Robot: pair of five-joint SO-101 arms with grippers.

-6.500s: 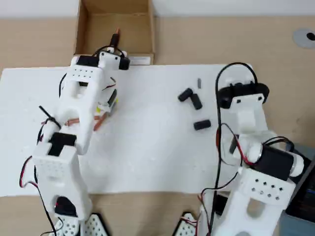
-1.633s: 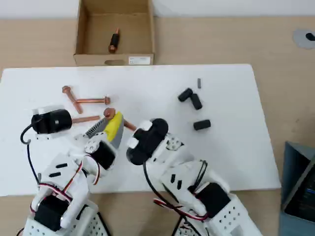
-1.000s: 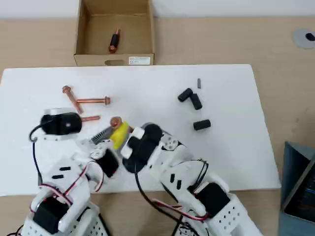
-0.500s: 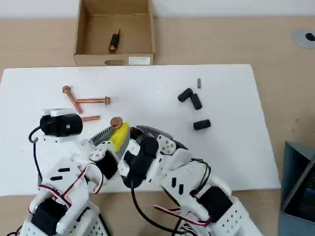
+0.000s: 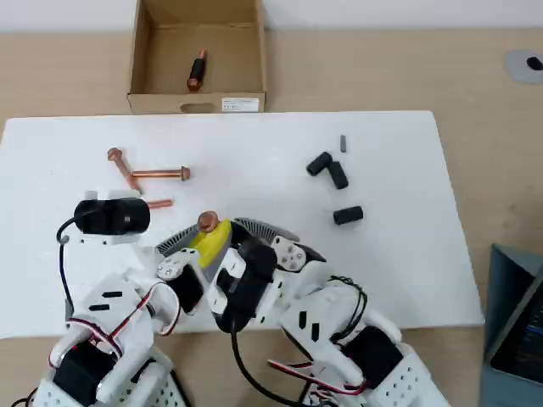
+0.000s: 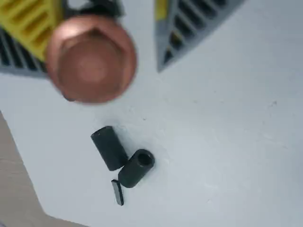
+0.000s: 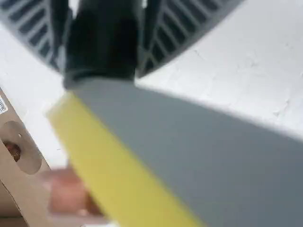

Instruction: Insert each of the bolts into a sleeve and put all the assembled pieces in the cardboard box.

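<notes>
Currently, the left gripper (image 5: 206,234), with its yellow and grey ribbed fingers, is clamped on a copper-coloured metal bolt (image 6: 92,56). In the high view the bolt's round head points up at the near-middle of the white board (image 5: 399,271).

Just to the right of it, the right gripper (image 7: 102,19) is closed around a black cylindrical sleeve (image 7: 102,52), held close against the left gripper's fingers. I cannot tell whether the sleeve touches the bolt.

Three loose copper bolts lie on the left part of the board. Two (image 5: 121,168) (image 5: 159,174) sit together farther off, and one (image 5: 157,203) lies nearer, beside the left arm's black motor (image 5: 114,217).

Three loose black sleeves lie on the right part of the board. Two (image 5: 319,163) (image 5: 338,175) are touching at an angle, and one (image 5: 348,215) lies a little nearer. A small dark pin (image 5: 343,143) lies just beyond the pair.

The open cardboard box (image 5: 197,103) stands on the wooden table (image 5: 382,76) at the far left edge of the board. One assembled bolt-and-sleeve piece (image 5: 197,70) lies inside it.
</notes>
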